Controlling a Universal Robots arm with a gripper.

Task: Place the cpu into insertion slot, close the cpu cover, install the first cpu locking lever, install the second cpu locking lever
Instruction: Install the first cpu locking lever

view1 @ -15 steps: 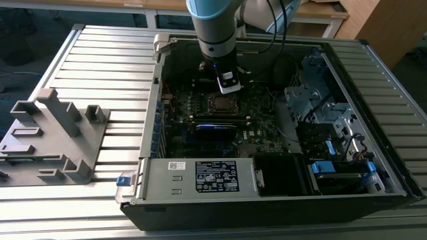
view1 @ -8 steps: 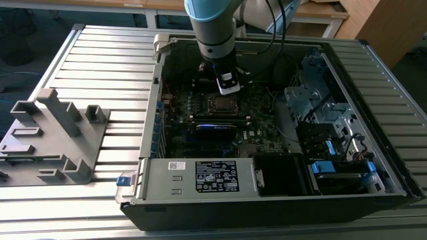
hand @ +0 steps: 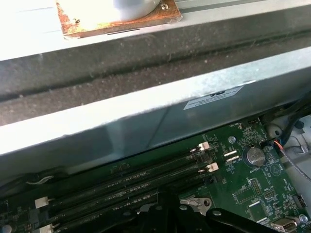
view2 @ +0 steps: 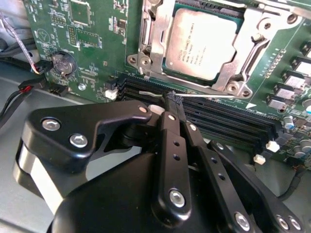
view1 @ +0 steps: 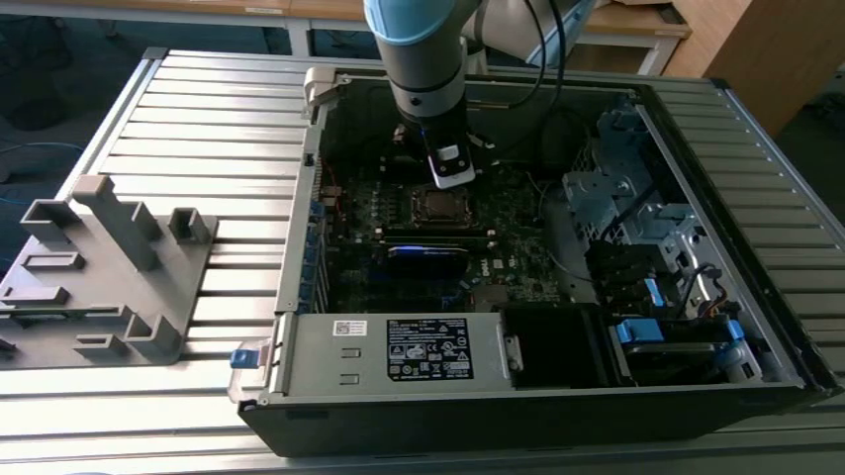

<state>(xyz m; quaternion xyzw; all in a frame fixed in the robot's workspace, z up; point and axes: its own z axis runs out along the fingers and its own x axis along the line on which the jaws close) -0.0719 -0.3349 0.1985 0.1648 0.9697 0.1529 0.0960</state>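
The cpu point(view2: 204, 43), its top printed, sits under the closed cpu cover point(view2: 156, 51). The gripper's point(view2: 173, 98) jaws pinch the thin locking lever point(view2: 214, 95)

Head count around my wrist

One cpu point(view2: 199, 43), one cpu cover point(view2: 154, 46), one coin cell point(view2: 62, 62), one computer case point(view1: 739, 297), one grey fixture point(view1: 106, 267), my one gripper point(view2: 173, 98).

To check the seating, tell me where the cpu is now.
In the second wrist view the cpu lies seated on the green board, framed by the silver cover, beside the black memory slots.
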